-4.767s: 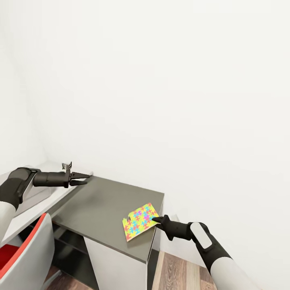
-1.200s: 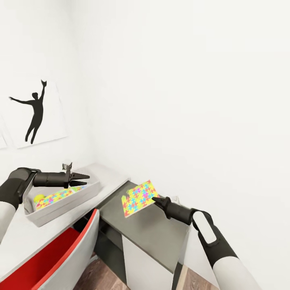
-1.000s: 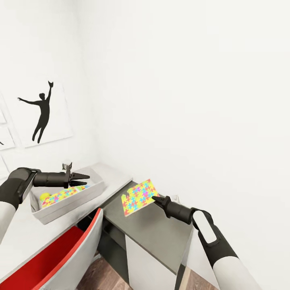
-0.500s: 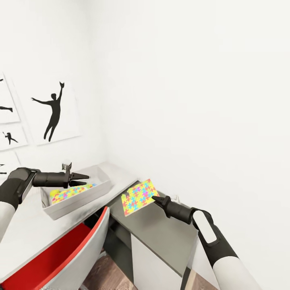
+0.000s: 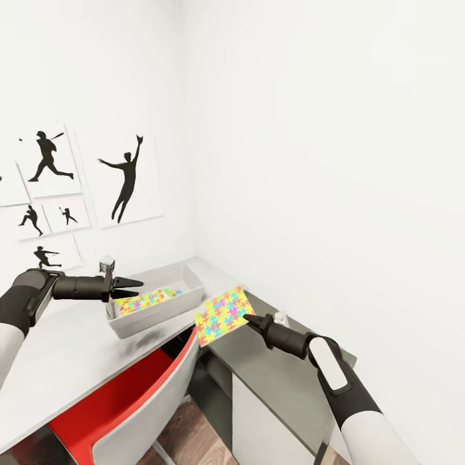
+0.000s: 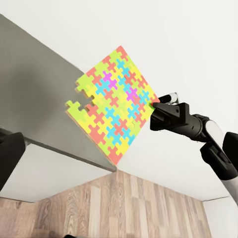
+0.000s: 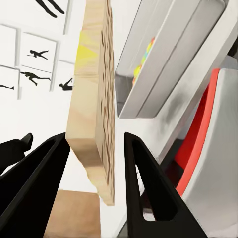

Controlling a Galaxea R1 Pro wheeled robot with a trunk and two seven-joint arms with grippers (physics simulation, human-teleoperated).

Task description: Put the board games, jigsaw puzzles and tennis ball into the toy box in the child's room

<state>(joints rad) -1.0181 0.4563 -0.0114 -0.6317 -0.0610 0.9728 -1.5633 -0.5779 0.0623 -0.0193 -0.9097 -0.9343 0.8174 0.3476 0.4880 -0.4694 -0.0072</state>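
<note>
The view has swung round to the shallow light-grey toy box, bringing the right gripper, clamped on the thin multicoloured jigsaw square, near it, while the left gripper hangs empty, its fingers wide open.

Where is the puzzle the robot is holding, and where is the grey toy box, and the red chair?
jigsaw puzzle (image 5: 223,316): head view, middle of its patterned face.
toy box (image 5: 158,314): head view, its near long wall.
red chair (image 5: 123,394): head view, the red seat inside.

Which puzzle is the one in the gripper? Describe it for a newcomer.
Start at the white table, then its grey toy box. Just right of that, the jigsaw puzzle hangs tilted in the air, pinched at one corner by the right gripper; the other puzzle lies inside the box.
</note>
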